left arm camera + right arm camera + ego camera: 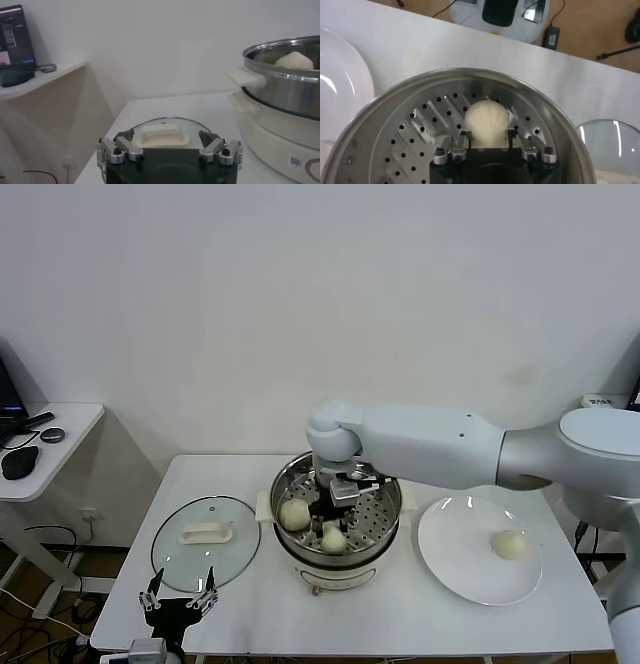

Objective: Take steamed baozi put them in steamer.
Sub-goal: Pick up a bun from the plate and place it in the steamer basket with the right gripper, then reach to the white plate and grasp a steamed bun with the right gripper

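Observation:
The steamer (385, 529) stands mid-table, a shiny steel pot with a perforated tray on a cream base. My right gripper (335, 519) reaches down inside it, its fingers (465, 136) closed against both sides of a baozi (486, 122) that sits low over the tray; the same bun shows in the head view (333, 537). A second baozi (295, 514) lies on the tray's left side and shows in the left wrist view (294, 60). A third baozi (510, 545) lies on the white plate (450, 559). A fourth is hidden. My left gripper (180, 596) is open and empty, parked at the front left.
The round glass lid (175, 559) with a cream handle (205, 533) lies flat left of the steamer, just beyond my left gripper (170, 145). A side table with a mouse and a laptop stands far left. The table's front edge is close below the steamer.

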